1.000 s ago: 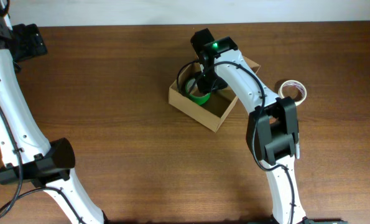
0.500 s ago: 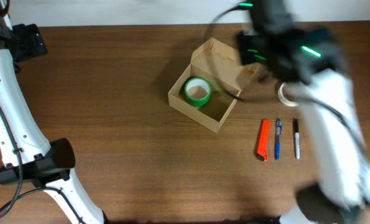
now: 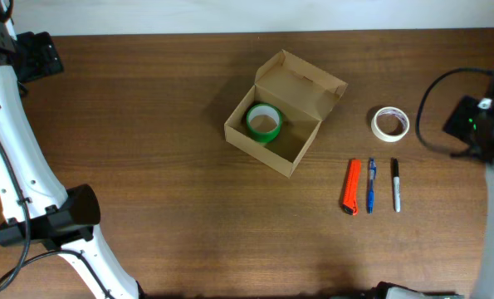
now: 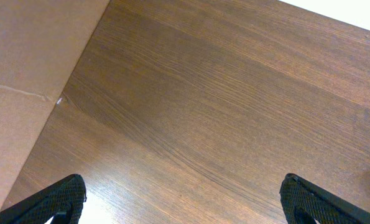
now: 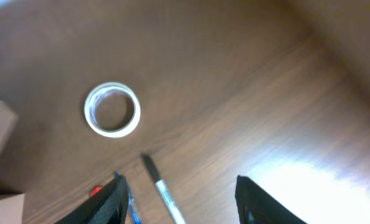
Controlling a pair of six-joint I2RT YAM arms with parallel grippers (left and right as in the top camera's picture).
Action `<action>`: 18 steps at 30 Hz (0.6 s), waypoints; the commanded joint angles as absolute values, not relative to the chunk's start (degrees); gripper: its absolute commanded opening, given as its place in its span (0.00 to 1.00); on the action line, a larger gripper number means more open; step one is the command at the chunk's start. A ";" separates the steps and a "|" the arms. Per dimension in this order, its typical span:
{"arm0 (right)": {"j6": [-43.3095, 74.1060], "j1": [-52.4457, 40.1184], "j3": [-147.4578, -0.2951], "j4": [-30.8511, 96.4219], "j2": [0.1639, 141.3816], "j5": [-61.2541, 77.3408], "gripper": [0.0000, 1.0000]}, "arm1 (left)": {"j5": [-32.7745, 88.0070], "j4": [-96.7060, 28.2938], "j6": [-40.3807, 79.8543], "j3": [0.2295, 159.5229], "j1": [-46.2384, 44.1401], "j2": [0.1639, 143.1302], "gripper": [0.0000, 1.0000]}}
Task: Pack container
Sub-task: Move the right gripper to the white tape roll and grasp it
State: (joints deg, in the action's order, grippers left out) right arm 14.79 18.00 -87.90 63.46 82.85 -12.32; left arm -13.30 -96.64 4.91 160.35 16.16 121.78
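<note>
The tan cardboard container [image 3: 300,152] stands open at the table's middle, its flap lid [image 3: 300,80] tilted up behind. A green tape roll [image 3: 263,122] lies inside it. A white tape roll [image 3: 391,123] lies to its right and also shows in the right wrist view [image 5: 112,109]. An orange cutter [image 3: 351,186], a blue pen [image 3: 370,185] and a black-capped marker [image 3: 395,185] lie in a row in front of it. My right gripper [image 5: 181,202] is open and empty, high above the table's right edge. My left gripper [image 4: 185,202] is open and empty over bare wood.
The left arm's base and links [image 3: 31,158] stand along the table's left side. The right arm [image 3: 483,124] is at the right edge. A brown cardboard surface [image 4: 23,81] fills the left of the left wrist view.
My right arm left the green tape roll in the container and swung away to the right edge. The cutter, pen and marker came into view. The left arm has not moved.
</note>
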 commanded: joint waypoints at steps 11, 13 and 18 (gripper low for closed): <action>26.50 22.00 -88.73 56.93 113.10 16.51 0.57 | -12.86 -96.66 4.21 160.16 16.40 122.23 1.00; 26.65 22.00 -88.73 55.42 114.26 17.43 0.57 | -12.86 -96.66 4.21 160.16 16.40 122.23 1.00; 28.03 22.06 -88.73 50.98 114.91 17.37 0.58 | -12.86 -96.66 4.23 160.16 16.40 122.23 1.00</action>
